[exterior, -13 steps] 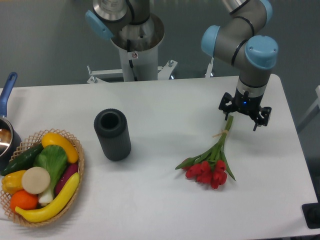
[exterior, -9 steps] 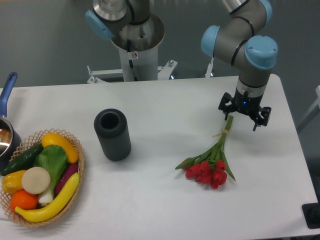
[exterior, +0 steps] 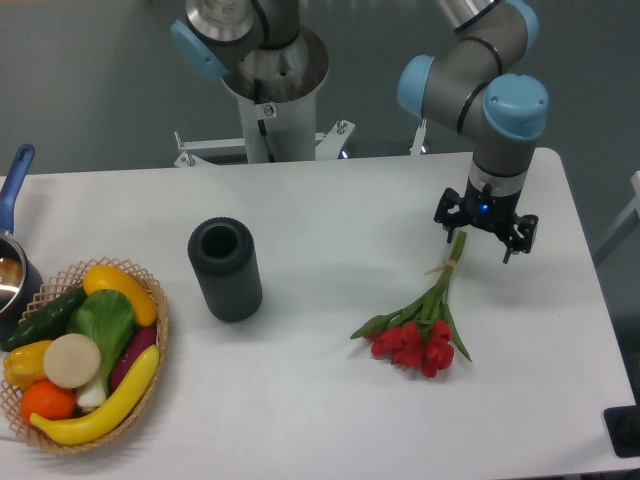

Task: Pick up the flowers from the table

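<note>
The flowers, red tulips with green stems tied by a thin tan band, lie on the white table right of centre, blooms toward the front, stem ends toward the back right. My gripper points down over the stem ends, its fingers spread to either side of them. It is open and holds nothing. The tips of the stems are in plain view.
A dark grey cylinder vase stands left of centre. A wicker basket with vegetables and fruit sits at the front left. A pot with a blue handle is at the left edge. The arm's base stands behind the table.
The arm and gripper have hardly moved. The flowers have not moved.
</note>
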